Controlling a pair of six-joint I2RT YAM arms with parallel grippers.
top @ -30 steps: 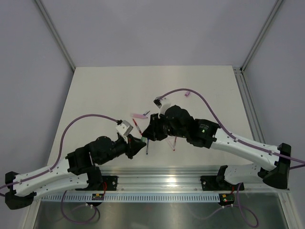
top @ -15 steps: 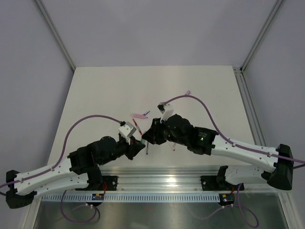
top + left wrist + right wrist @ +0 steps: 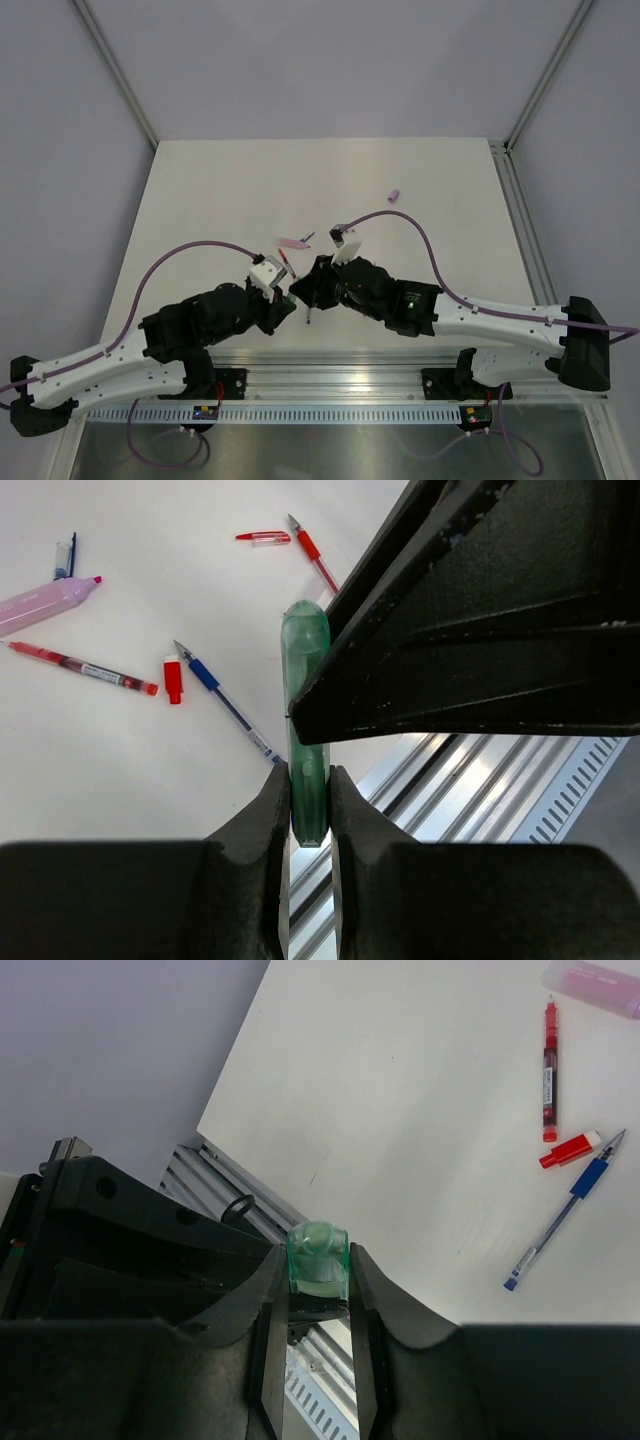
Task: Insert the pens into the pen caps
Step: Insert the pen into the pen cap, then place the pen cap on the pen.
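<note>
Pinching a thick green pen (image 3: pixel 303 660) low on its barrel with the left claw (image 3: pixel 307 778), closed tight against both sides. Gripping the other end of that same pen with the right claw (image 3: pixel 318 1260), closed around the rounded green tip and set nose to nose with the left. Cannot tell from either wrist view whether a separate green cap sits inside the right claw or only more barrel; no seam on show.

Lowered both claws slightly over the last second, keeping them nose to nose, and now holds both together above the near middle of the surface (image 3: pixel 220 200). Cleared the far right as well, leaving a lilac cap (image 3: pixel 394 195) in plain sight, well apart from everything else.

Probably means a cap going onto the green pen, pushed end to end between the two claws. Worth confirming a full seat before releasing either side.

Farther out, on the surface just beyond the claws:
- a blue pen (image 3: pixel 225 705), uncapped, tip close beside a loose red cap (image 3: pixel 173 680)
- next to that cap, a thin red pen (image 3: pixel 80 667)
- farther off, a thick pink pen (image 3: pixel 45 600) and a small clear-and-blue cap (image 3: pixel 65 555)
- toward the right, another red pen (image 3: pixel 315 555), also bare

Judging by these, plenty of pairing left to do.
</note>
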